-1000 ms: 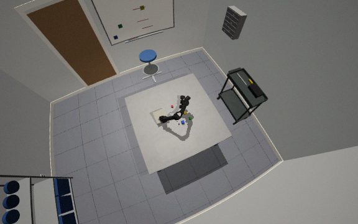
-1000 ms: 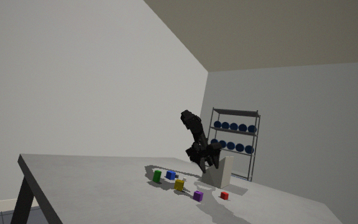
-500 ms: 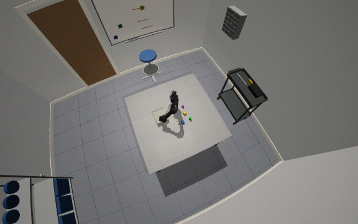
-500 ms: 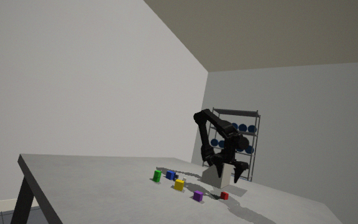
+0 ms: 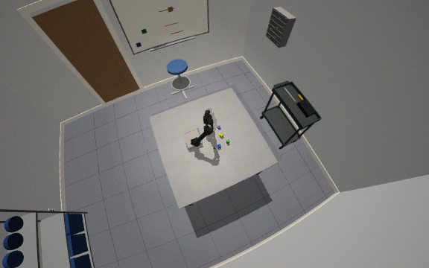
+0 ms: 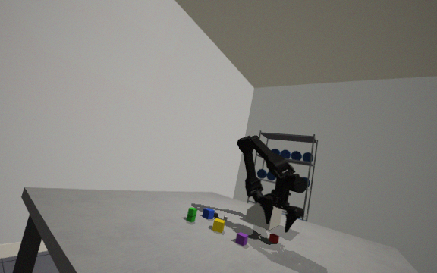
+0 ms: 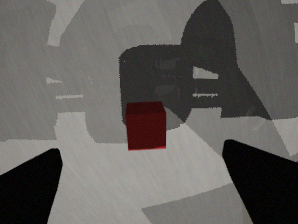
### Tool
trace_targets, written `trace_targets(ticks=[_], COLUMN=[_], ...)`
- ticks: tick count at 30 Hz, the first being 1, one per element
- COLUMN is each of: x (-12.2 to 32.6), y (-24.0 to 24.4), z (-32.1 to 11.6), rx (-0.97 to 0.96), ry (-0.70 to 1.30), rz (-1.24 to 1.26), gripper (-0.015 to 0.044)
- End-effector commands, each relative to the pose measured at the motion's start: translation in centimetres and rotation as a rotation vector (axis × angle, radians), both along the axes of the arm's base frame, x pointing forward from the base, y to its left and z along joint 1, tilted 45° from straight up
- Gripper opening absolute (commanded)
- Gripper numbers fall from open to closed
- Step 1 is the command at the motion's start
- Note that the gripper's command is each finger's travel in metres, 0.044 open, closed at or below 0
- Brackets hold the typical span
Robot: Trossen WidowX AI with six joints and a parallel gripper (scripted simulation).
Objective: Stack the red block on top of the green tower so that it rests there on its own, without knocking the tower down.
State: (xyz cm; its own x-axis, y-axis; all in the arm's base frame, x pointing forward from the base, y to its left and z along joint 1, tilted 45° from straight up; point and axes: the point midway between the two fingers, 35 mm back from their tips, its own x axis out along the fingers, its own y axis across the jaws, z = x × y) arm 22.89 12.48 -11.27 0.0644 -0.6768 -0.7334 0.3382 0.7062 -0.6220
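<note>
The red block (image 6: 274, 239) (image 7: 146, 130) sits on the table, in the gripper's shadow. It is hidden under the arm in the top view. My gripper (image 6: 278, 226) (image 7: 143, 154) is open and empty, pointing down above the red block. In the wrist view the block shows between the two fingers, about midway, and touches neither. The green tower (image 5: 228, 141) (image 6: 191, 214) stands upright, two green blocks high, on the far side of the yellow and blue blocks from the gripper.
A purple block (image 5: 219, 127) (image 6: 242, 239) is the nearest block to the red one. A yellow block (image 5: 221, 135) (image 6: 218, 225) and a blue block (image 5: 219, 146) (image 6: 208, 213) lie between it and the tower. A pale wedge-shaped box (image 6: 256, 215) stands by the arm's base.
</note>
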Motion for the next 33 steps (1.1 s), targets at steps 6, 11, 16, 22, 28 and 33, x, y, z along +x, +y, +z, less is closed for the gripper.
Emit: trace_targets(ticks=[6, 11, 16, 22, 28, 33], x=[-0.2, -0.1, -0.1, 0.0, 0.0, 0.0], y=[-1.3, -1.8, -2.3, -3.0, -3.7, -3.7], z=[-1.0, -1.6, -2.2, -2.9, -3.4, -3.5], rx=[-0.015, -0.015, -0.015, -0.016, -0.017, -0.017], ry=[0.012, 0.012, 0.012, 0.012, 0.012, 0.012], rz=[0.003, 0.003, 0.003, 0.003, 0.003, 0.003], gripper=[0.044, 0.044, 0.044, 0.044, 0.044, 0.044])
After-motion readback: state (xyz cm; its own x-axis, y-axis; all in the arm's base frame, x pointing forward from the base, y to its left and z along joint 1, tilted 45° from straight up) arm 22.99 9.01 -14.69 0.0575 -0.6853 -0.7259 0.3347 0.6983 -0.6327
